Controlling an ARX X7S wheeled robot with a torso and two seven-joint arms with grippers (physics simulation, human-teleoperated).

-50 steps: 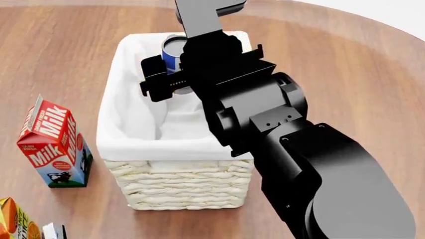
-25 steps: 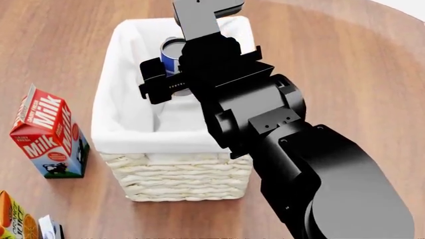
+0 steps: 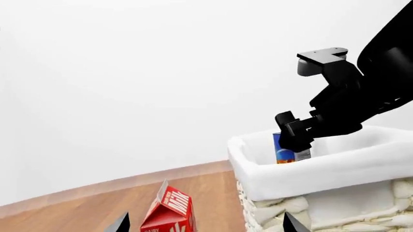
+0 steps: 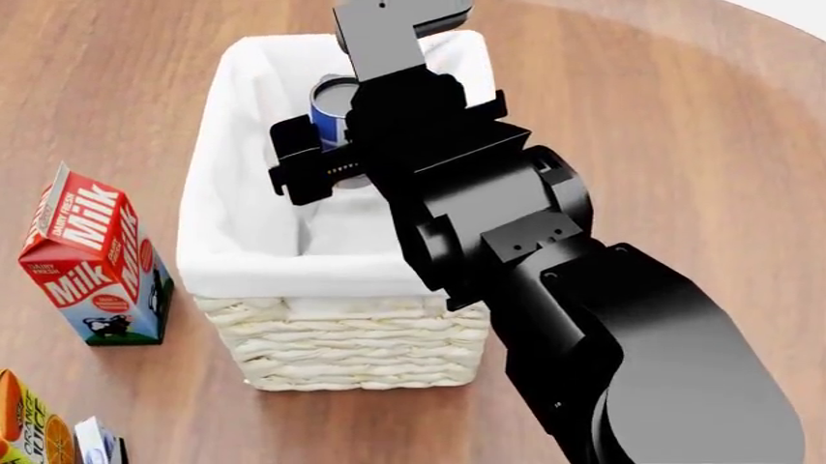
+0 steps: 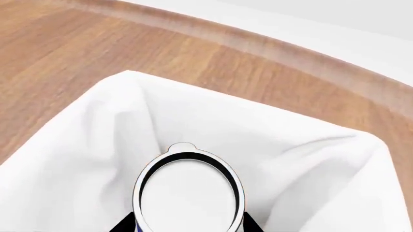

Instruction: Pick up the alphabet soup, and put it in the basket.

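The alphabet soup (image 4: pixel 332 104), a blue-labelled can with a pale top, hangs inside the far half of the basket (image 4: pixel 246 266), a cream wicker box with white lining. My right gripper (image 4: pixel 339 145) is shut on the can, one black finger on each side. In the right wrist view the can's top (image 5: pixel 188 193) fills the space between the fingertips, with the white lining (image 5: pixel 303 154) around it. From the left wrist view the can (image 3: pixel 284 153) shows above the basket rim (image 3: pixel 310 171), its lower part hidden. My left gripper (image 3: pixel 205 227) is open and holds nothing.
A red milk carton (image 4: pixel 93 256) stands on the wooden table left of the basket. An orange juice carton (image 4: pixel 26 425) sits at the near left corner. My right arm (image 4: pixel 606 348) covers the near right side of the table.
In the head view the basket and milk carton have slid up and to the left over the last second. The can stays held in my right gripper within the basket's rim.
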